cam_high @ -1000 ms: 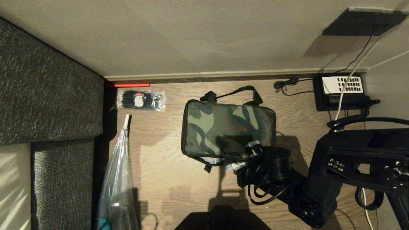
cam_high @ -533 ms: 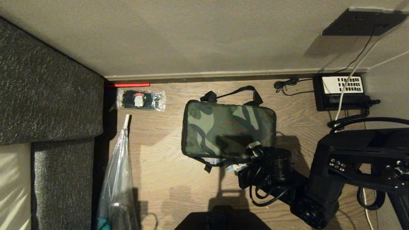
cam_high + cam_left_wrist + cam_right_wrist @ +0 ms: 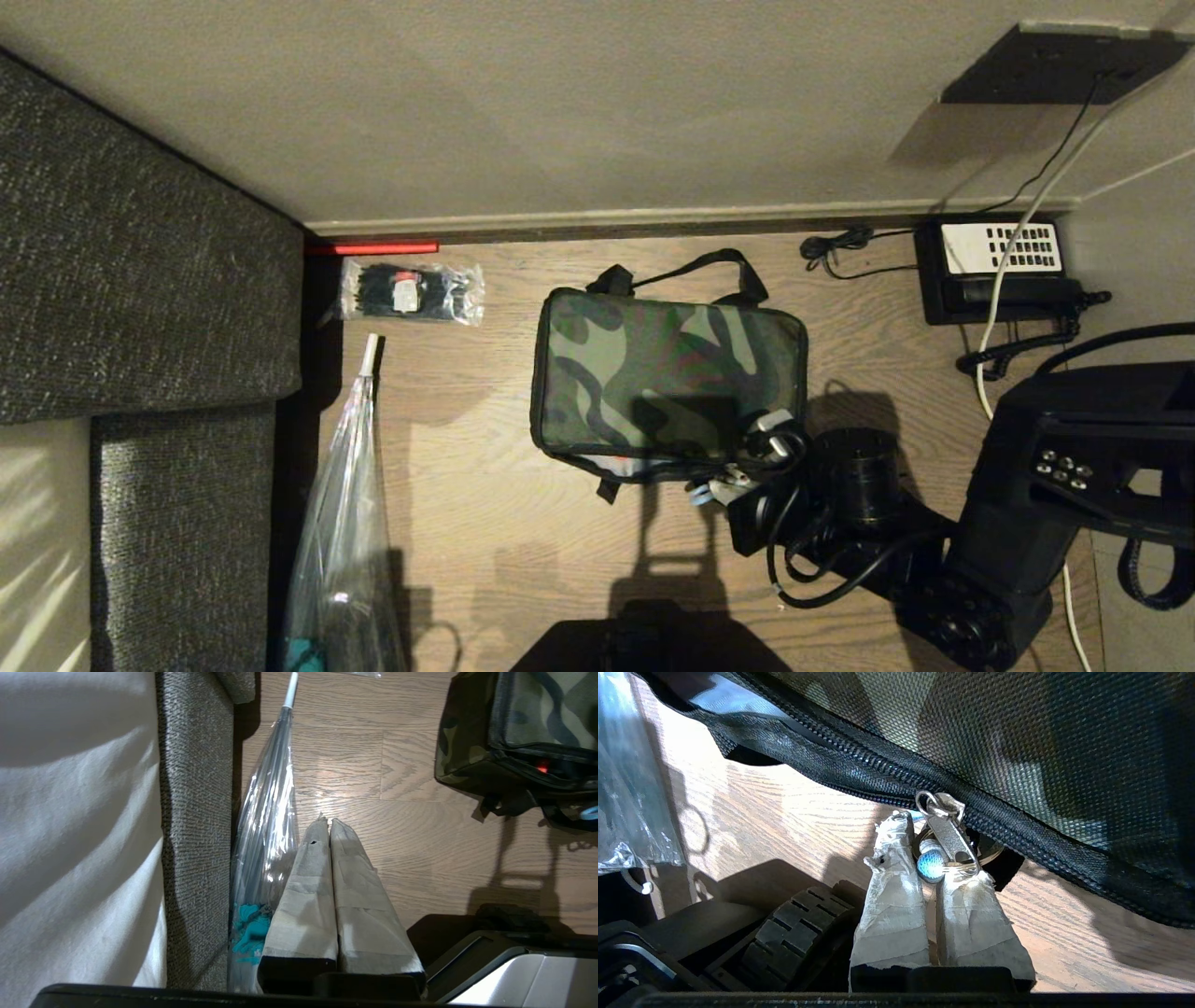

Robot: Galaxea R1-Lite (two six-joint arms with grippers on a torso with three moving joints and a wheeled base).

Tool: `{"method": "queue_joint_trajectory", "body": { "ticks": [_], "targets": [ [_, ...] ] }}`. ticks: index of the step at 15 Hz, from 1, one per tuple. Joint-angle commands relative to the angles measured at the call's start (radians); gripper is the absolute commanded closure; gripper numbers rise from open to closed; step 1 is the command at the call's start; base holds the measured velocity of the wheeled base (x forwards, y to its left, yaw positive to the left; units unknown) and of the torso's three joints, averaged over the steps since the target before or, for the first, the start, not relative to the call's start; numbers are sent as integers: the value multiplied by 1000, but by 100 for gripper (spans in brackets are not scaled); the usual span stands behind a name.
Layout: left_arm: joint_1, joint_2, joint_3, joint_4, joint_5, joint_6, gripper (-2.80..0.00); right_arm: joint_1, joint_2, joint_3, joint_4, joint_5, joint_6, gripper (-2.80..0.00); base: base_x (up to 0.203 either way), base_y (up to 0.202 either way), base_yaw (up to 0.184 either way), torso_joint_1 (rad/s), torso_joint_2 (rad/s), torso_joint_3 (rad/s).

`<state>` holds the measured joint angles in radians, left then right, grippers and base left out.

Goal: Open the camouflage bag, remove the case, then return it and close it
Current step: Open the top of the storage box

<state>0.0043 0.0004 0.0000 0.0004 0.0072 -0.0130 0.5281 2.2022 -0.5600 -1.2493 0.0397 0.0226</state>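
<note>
On the wooden floor (image 3: 485, 523), close to the skirting at its far edge, the camouflage bag (image 3: 667, 383) lies flat with its lid down and its black straps (image 3: 681, 271) toward the wall. At the bag's near right corner the right pincer (image 3: 738, 481) is pressed together on the zipper pull (image 3: 948, 835), its taped fingers (image 3: 896, 882) pinching the metal tab and a small blue bead just beside the zip line. The left pincer (image 3: 329, 823) hangs parked near the floor's left edge, its taped fingers pressed together on nothing, beside a clear plastic umbrella (image 3: 268, 826) along the grey sofa (image 3: 196, 812). A packet of black cable ties (image 3: 411, 291) lies in the far left corner and a black telephone (image 3: 994, 271) in the far right.
</note>
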Motion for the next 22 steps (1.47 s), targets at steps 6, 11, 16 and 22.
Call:
{"method": "queue_joint_trajectory", "body": {
  "ticks": [6, 11, 16, 22],
  "targets": [
    [0, 0, 3, 0, 0, -1, 0, -71, -119, 57, 33, 39, -15, 0, 0, 0, 0, 0, 0, 0],
    [0, -2, 3, 0, 0, -1, 0, -143, -153, 89, 36, 28, -41, 0, 0, 0, 0, 0, 0, 0],
    [0, -2, 3, 0, 0, -1, 0, -143, -153, 89, 36, 28, -41, 0, 0, 0, 0, 0, 0, 0],
    [0, -2, 3, 0, 0, -1, 0, -223, -203, 89, 108, 32, -76, 0, 0, 0, 0, 0, 0, 0]
  ]
}}
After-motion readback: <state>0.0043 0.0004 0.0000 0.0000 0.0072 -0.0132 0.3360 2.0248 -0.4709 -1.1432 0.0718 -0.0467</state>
